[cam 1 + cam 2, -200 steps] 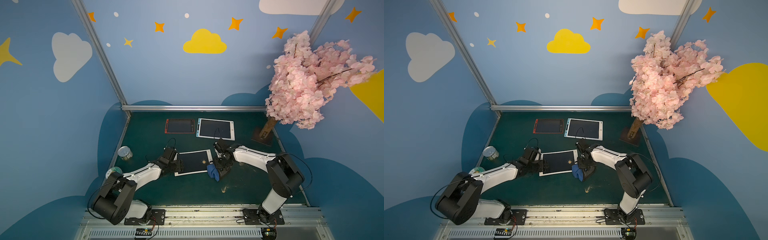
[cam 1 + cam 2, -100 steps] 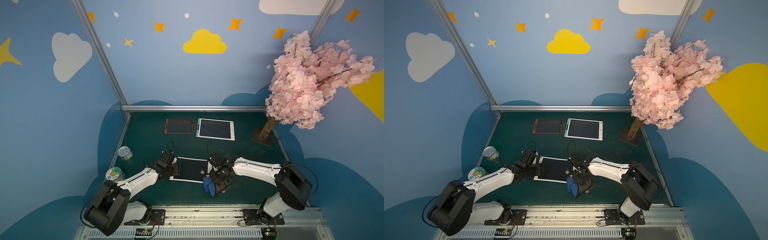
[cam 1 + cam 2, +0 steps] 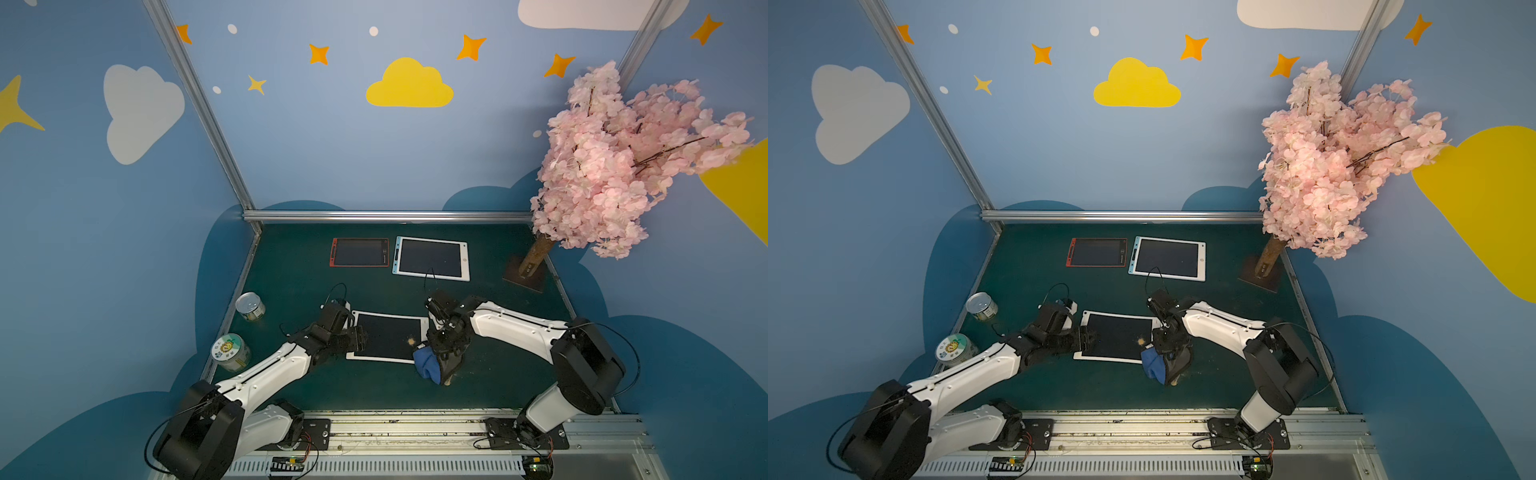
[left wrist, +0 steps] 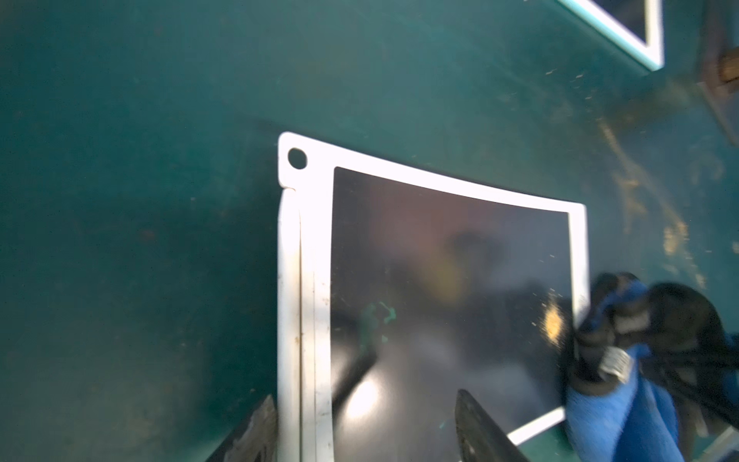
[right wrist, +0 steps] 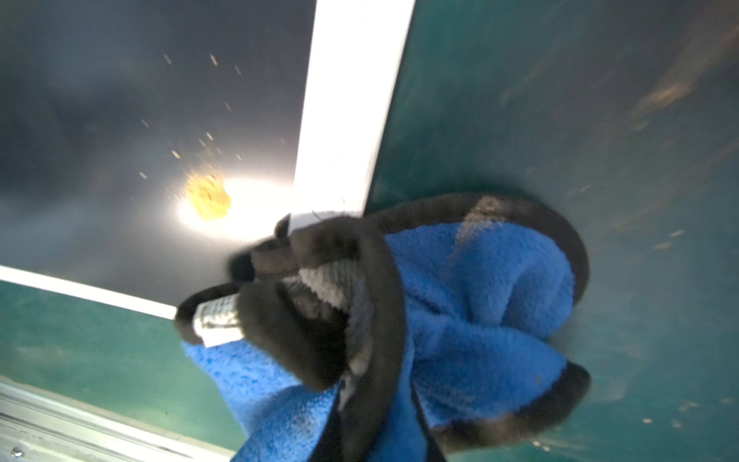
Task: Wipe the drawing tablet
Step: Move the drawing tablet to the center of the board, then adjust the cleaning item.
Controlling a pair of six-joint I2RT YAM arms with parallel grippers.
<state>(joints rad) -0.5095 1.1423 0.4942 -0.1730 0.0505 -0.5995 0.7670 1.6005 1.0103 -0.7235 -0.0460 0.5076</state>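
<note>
Cloth (image 3: pixel 427 366) nearer now; right jaws buried, likely tight on it; left jaws apart.

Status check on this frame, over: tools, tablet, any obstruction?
Left tool open, straddling edge of white tablet. Right tool shut on blue cloth at tablet's near corner. Yellow crumbs on screen, unwiped. Nothing between cloth and crumbs.

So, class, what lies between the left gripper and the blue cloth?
The tablet's dark screen, with small green marks and a yellow crumb beside the cloth; the left wrist view shows it.
</note>
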